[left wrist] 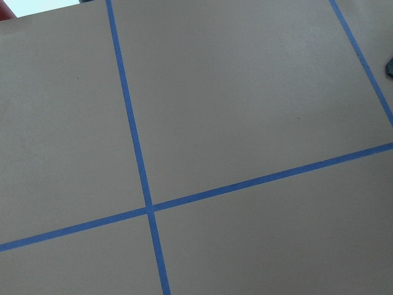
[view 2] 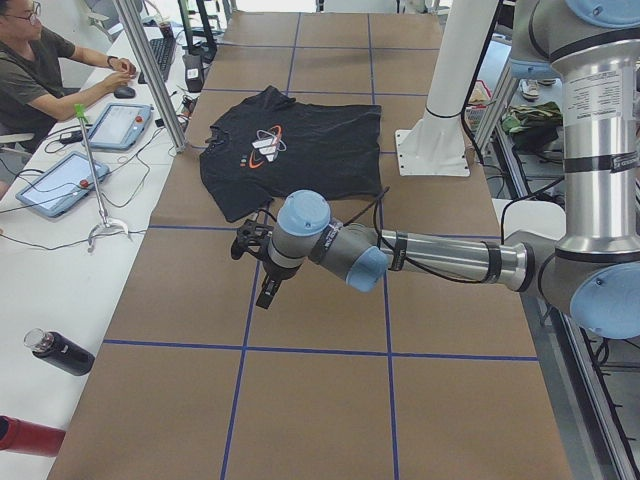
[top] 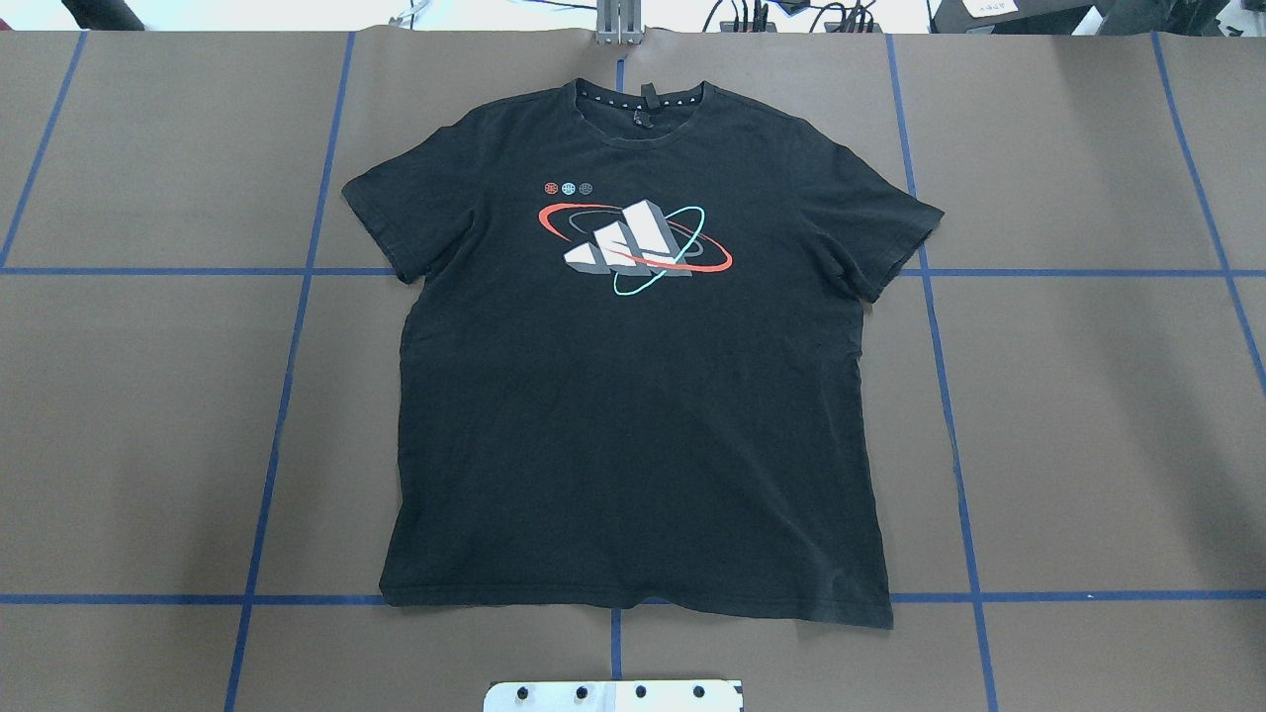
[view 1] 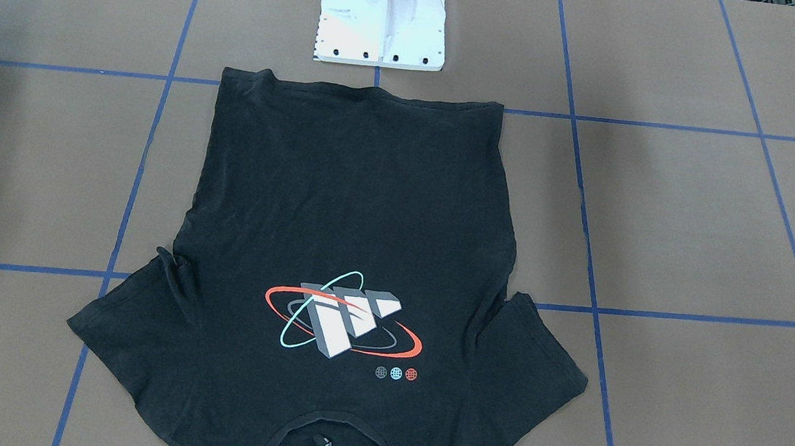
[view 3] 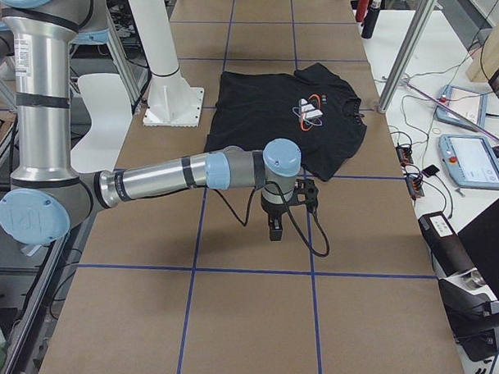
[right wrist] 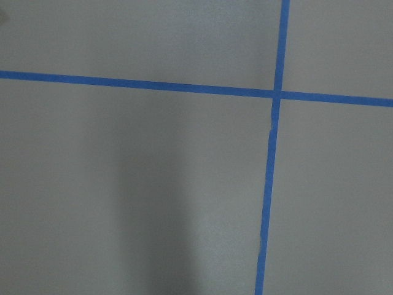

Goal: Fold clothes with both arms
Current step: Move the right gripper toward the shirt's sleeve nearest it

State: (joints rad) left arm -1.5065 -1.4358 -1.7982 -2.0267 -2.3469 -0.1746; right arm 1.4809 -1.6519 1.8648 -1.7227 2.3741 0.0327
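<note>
Starting with the front-facing view: finding the black T-shirt (view 1: 354, 211) spread flat at centre frame, print up, collar cut by the bottom edge, hem reaching toward the white base plate (view 1: 380, 36) at top centre, and catching creases bunching at both armpits; seeing no arm here. Moving to the overhead view: reading the shirt's long axis as running top to bottom, collar at the top, sleeves pointing left and right over the brown table (top: 1088, 445) with its blue tape lines (top: 1088, 272); likewise seeing no claw. Turning to the left side view: spotting the left arm (view 2: 440, 258) stretching low across mid-frame, the left gripper (view 2: 268, 295) pointing down over bare table, the shirt lying well apart beyond it toward the upper centre, its near sleeve closest; not managing to tell the jaws' state, apart or together. Turning to the right side view: meeting the mirror case, the right arm (view 3: 159, 180) reaching to mid-frame, the right gripper (view 3: 274, 233) hanging over bare table, the shirt well apart toward the upper centre; likewise not managing to tell the jaws' state. Checking both wrist views: getting only table and tape, no fingers, and a dark sliver at the left wrist view's right edge too small to name. Judging each arm as nearer its own sleeve, both needing to travel inward to the shirt's side edges before any fold.
</note>
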